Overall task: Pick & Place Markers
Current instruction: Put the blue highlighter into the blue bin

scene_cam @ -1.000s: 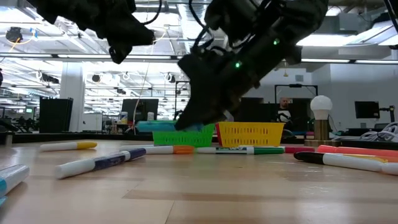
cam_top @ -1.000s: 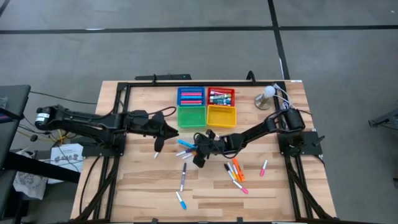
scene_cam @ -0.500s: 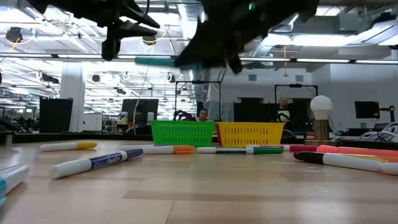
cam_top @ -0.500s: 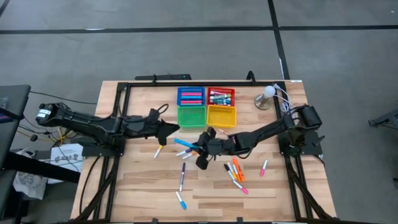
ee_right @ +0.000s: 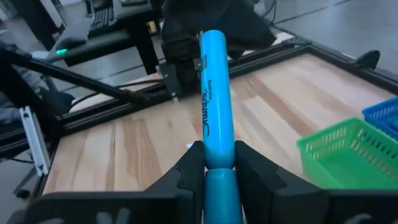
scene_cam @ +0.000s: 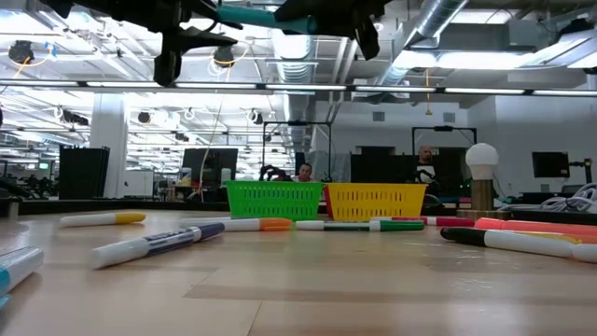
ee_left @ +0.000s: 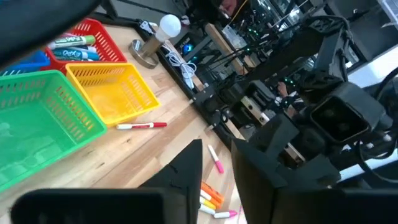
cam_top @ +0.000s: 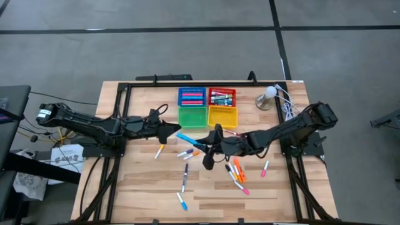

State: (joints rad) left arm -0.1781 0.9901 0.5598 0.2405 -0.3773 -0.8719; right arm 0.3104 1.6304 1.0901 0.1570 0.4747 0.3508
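Right gripper (ee_right: 212, 167): clamped on a light blue marker (ee_right: 214, 106), fingers pinching it near one end, the rest of the barrel sticking out past the tips. In the overhead view the right gripper (cam_top: 211, 148) sits above the table's middle, just in front of the green tray (cam_top: 192, 117), and the blue marker (cam_top: 187, 139) points toward the left arm. It is held well clear of the wood; the low view shows it up near the ceiling line.

Left gripper (ee_left: 216, 163): fingers parted by a narrow gap, nothing between them. From above the left gripper (cam_top: 170, 130) hovers just beside the free end of the blue marker.

Other markers lie loose on the table (cam_top: 144, 187): an orange and pink cluster (cam_top: 238, 172) right of centre, a purple one (cam_top: 184, 177) in front. Red tray (cam_top: 222, 97) holds several markers; yellow tray (cam_top: 222, 116) beside the green.
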